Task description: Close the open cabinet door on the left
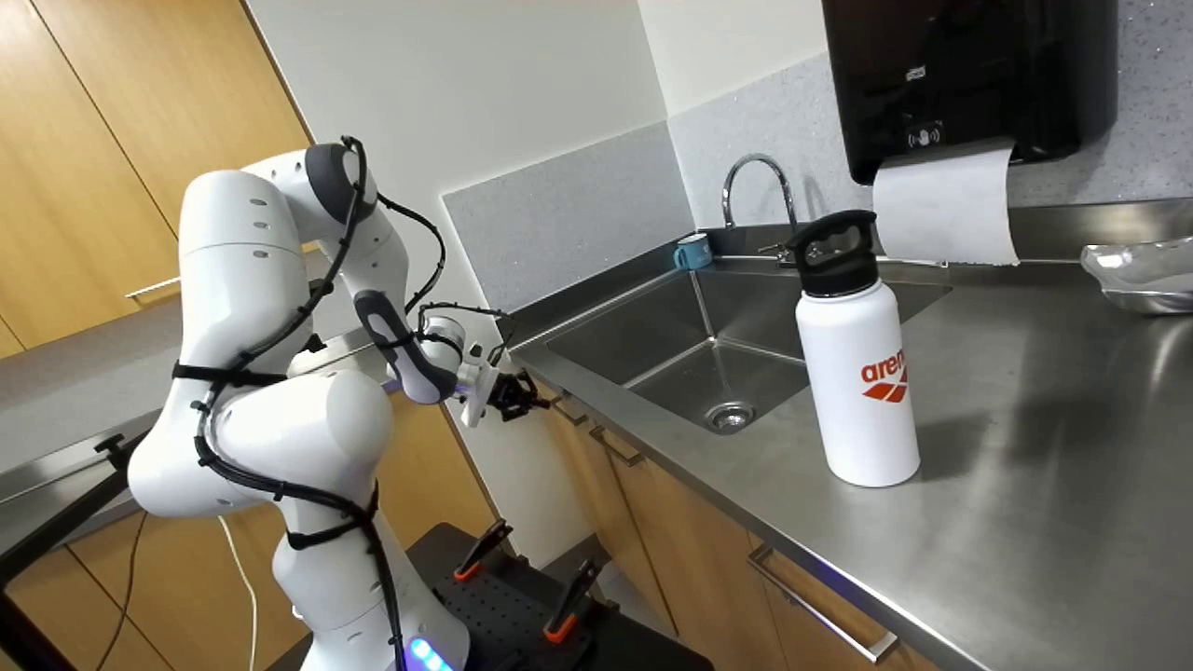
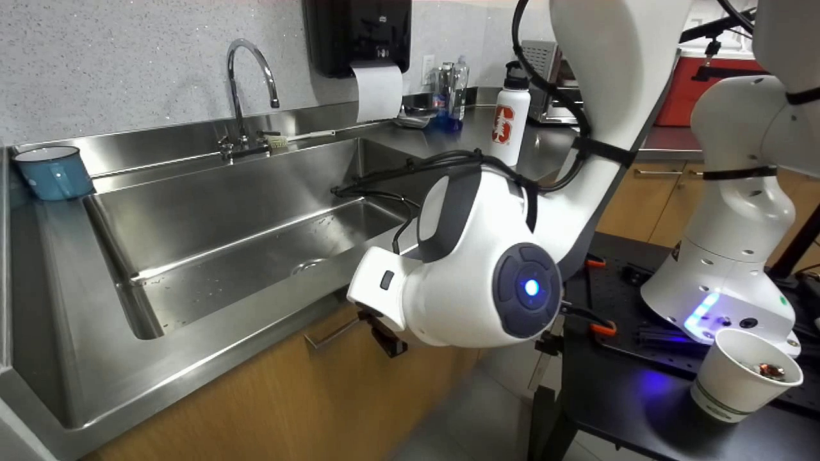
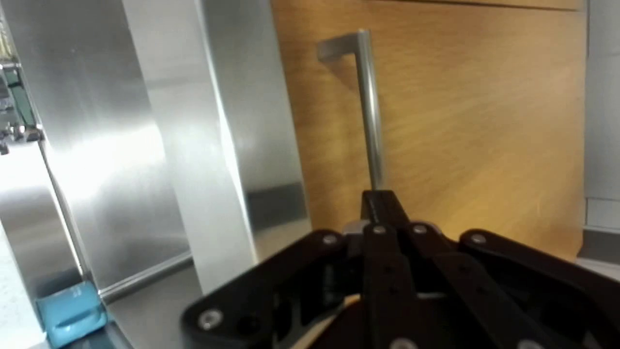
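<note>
Wooden cabinet door below the sink faces a gripper, jaws pressed together (contact unclear); a skewed push could skid off.

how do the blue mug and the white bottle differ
Colour: the mug is blue, while the bottle is white with red markings.
Shape: the mug is short and squat; the bottle is tall and slim.
Top: the mug is open, whereas the bottle has a black lid with a loop handle.

Both stand upright on the steel counter and show in both exterior views.
</note>
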